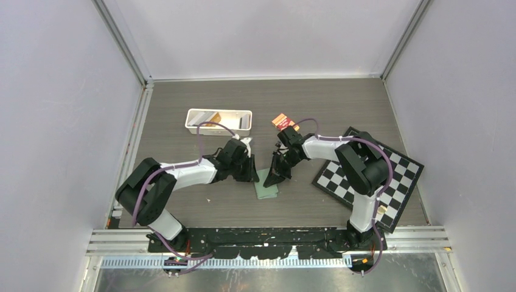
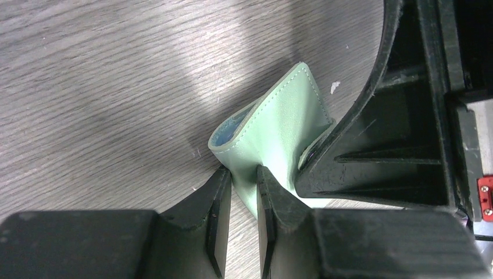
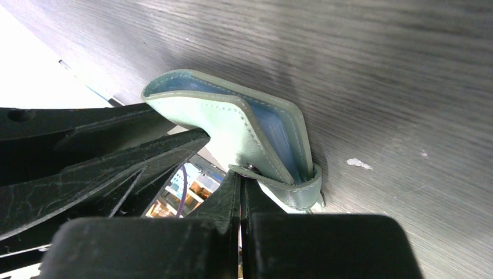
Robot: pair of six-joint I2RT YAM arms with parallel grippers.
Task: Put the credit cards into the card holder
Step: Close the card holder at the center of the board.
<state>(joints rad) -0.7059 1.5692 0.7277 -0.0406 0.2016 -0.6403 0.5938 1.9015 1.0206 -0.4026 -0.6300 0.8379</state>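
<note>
The sage-green card holder (image 1: pixel 266 186) stands partly open on the table between my two grippers. In the left wrist view my left gripper (image 2: pixel 241 177) is slightly open around the folded edge of the card holder (image 2: pixel 279 125), with green leather between the fingertips. In the right wrist view my right gripper (image 3: pixel 240 181) is shut at the lower edge of one flap of the card holder (image 3: pixel 232 131), beside its clasp tab (image 3: pixel 293 195); the blue-grey inner pockets show. The credit cards (image 1: pixel 214 118) lie in the white tray, gold-tan and grey.
The long white tray (image 1: pixel 190 121) sits behind the left gripper. An orange-and-red packet (image 1: pixel 283 120) lies behind the right gripper. A chessboard (image 1: pixel 398 173) lies at the right under the right arm. The right gripper's black finger (image 2: pixel 378 145) fills the right of the left wrist view.
</note>
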